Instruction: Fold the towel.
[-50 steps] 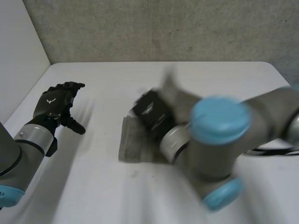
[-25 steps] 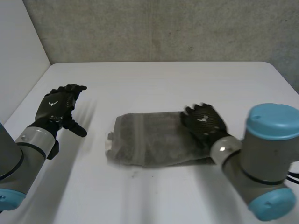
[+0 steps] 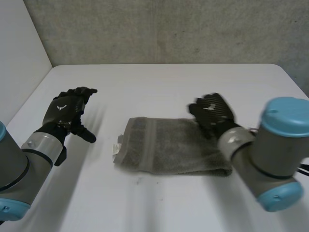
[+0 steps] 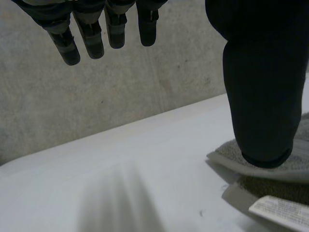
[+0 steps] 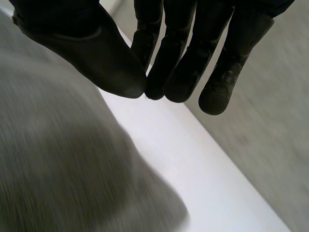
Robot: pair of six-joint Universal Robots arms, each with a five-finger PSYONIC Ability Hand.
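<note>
A grey towel (image 3: 169, 151) lies folded into a flat rectangle in the middle of the white table (image 3: 159, 87), with a white label (image 3: 116, 146) sticking out at its left end. My right hand (image 3: 212, 113) hovers over the towel's far right corner. In the right wrist view this hand (image 5: 178, 58) has its thumb closed against the fingers with nothing between them, and the towel (image 5: 58, 169) lies below. My left hand (image 3: 67, 110) is open above bare table, left of the towel. Its thumb (image 4: 256, 96) stands near the towel's label (image 4: 282, 212).
A rough grey wall (image 3: 169, 29) runs along the table's far edge, and a white panel (image 3: 19, 58) stands at the left. Bare table surrounds the towel on all sides.
My right arm has swung from over the towel's left part back to the right. The towel has been folded over into a flat rectangle. The right hand has stayed above it. My left hand has crept slightly rightwards.
</note>
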